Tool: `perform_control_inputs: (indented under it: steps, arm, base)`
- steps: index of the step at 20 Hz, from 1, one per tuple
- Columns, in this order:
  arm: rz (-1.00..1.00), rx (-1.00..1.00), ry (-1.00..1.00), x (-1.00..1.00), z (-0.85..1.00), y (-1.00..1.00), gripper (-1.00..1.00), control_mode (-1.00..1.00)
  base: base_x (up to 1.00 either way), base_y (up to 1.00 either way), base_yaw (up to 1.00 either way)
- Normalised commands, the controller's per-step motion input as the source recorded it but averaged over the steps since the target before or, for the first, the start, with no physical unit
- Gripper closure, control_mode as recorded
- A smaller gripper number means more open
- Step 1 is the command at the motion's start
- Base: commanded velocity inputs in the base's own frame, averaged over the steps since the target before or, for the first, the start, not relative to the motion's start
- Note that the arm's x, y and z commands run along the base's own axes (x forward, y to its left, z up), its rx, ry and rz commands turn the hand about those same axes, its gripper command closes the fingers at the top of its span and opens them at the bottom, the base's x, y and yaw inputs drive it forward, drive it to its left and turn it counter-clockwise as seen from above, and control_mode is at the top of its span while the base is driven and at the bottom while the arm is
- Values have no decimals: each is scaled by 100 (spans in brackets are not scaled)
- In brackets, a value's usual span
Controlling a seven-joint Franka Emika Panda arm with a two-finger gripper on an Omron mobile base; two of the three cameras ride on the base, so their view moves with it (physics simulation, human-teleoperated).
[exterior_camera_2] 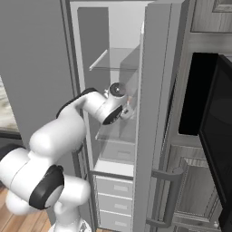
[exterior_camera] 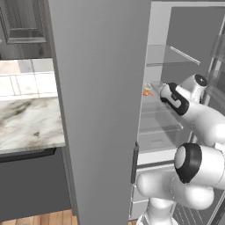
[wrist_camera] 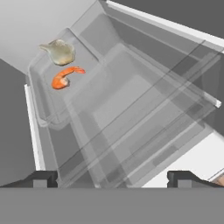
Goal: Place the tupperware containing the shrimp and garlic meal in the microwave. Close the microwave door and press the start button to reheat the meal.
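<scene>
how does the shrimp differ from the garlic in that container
The shrimp is bright orange and curled into a thin arc; the garlic is pale whitish-grey and a rounded lump. In the hand view the garlic looks bulkier than the shrimp, and it lies nearer the container's corner. Both rest side by side in the same clear container on a fridge shelf.

One small clear-grey rectangular plastic tupperware [wrist_camera: 57,87] sits in the upper left of the hand view. Inside it lie one curled orange shrimp [wrist_camera: 65,76] and one pale whitish-grey garlic lump [wrist_camera: 59,51]. One black dark-glass microwave door [exterior_camera_2: 217,136] stands at the right edge of the right base view. One marbled stone counter [exterior_camera: 26,123] fills the left of the left base view.
</scene>
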Motion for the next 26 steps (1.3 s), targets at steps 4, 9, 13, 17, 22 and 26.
perform_control_inputs:
  steps: [4, 9, 13, 17, 22, 26]
  arm:
    - [8, 0, 0, 24, -6, -9, -100, -100]
    - [6, 0, 0, 29, -17, -3, -100, -100]
    - [6, 0, 0, 29, -18, -3, -100, -100]
    - [5, 0, 0, 30, -17, -7, -100, -100]
    - [4, 0, 0, 36, -12, -7, -100, -100]
    - [3, 0, 0, 36, -10, -3, -100, -100]
  base:
    - [0, 0, 0]
    - [0, 0, 0]
    - [0, 0, 0]
    - [0, 0, 0]
    - [0, 0, 0]
    - [0, 0, 0]
